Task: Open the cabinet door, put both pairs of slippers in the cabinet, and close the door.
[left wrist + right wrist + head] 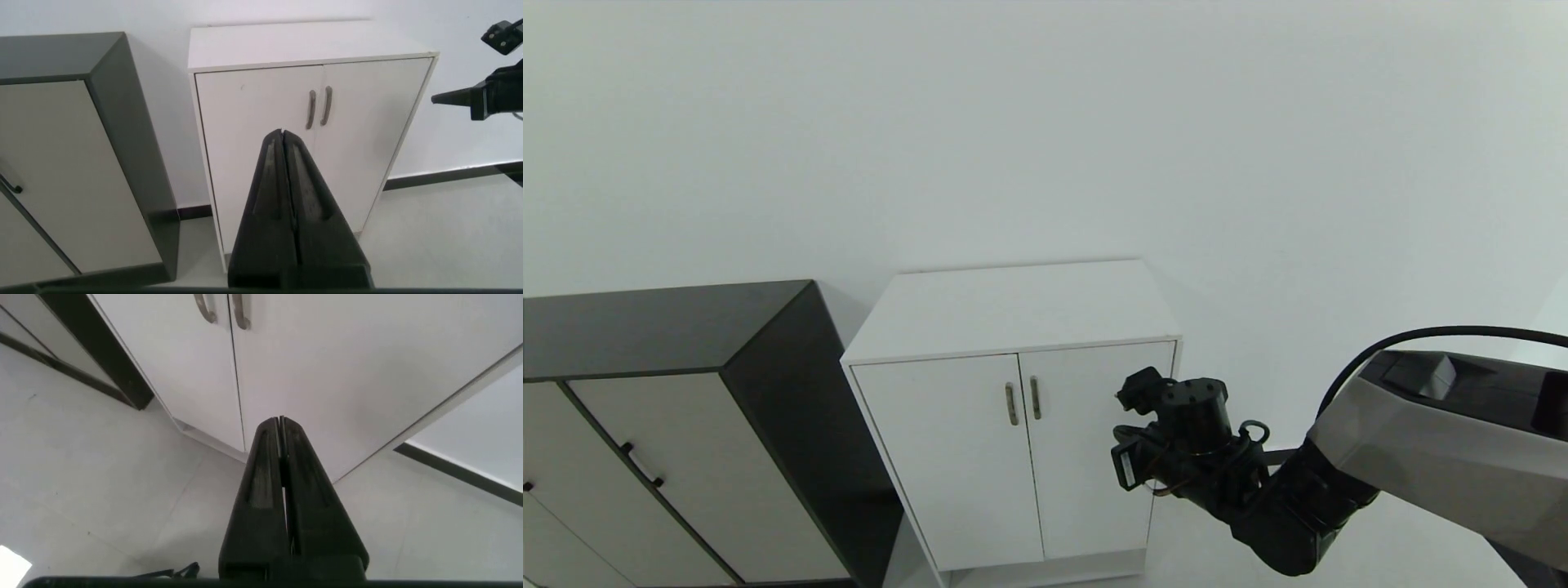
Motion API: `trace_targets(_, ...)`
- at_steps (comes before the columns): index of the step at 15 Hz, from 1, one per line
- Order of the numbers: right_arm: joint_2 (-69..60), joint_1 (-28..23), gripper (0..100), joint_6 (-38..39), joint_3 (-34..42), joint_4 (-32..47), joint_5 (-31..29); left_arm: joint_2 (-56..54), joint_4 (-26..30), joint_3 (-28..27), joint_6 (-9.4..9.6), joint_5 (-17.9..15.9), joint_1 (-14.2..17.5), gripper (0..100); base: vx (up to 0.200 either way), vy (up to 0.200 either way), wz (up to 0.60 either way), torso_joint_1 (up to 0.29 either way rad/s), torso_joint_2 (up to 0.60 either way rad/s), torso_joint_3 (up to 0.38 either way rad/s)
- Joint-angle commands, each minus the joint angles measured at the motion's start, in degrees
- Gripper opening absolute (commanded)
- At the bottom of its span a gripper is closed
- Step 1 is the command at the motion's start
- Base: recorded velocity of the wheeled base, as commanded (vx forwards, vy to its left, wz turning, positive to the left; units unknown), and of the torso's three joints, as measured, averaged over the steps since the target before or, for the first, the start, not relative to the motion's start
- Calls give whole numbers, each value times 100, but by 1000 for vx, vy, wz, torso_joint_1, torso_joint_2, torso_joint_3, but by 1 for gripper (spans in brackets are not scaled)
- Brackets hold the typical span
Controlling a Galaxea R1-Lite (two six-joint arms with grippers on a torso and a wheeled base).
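Right claw: the black two-finger right gripper (280, 425) has its fingers pressed together with nothing between them. In the head view it sits lower right of centre, in front of the outer edge of the right door. Whether it touches the door cannot be told.
Left claw: the black two-finger left gripper (282, 135) is also closed up and empty. It points at the cabinet front and is well apart from it.
Cabinet: the white two-door cabinet (1013, 314) stands low in the centre of the head view, against a pale wall (1045, 122). Both doors are closed.
Handles: the slim metal left handle (1011, 404) and right handle (1035, 398) stand upright side by side at the door seam.
Neighbour: a dark-framed cabinet with light panels (792, 408) stands just beside the white one, at lower left.
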Motion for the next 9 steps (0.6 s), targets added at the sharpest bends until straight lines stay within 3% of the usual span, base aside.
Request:
trace_targets(1, -19, 3, 0, 2, 35, -9, 0, -1, -3, 0, -6, 1, -6, 0, 0, 0, 0, 0, 0, 0)
trace_targets(5, -19, 3, 0, 2, 52, -9, 0, -1, -3, 0, 3, 1, 2, 0, 0, 0, 0, 0, 0, 0)
trace_targets(9, -134, -6, 0, -7, 219, -114, -17, -1, -3, 0, -6, 1, -6, 0, 200, 0, 0, -2, -1, 5)
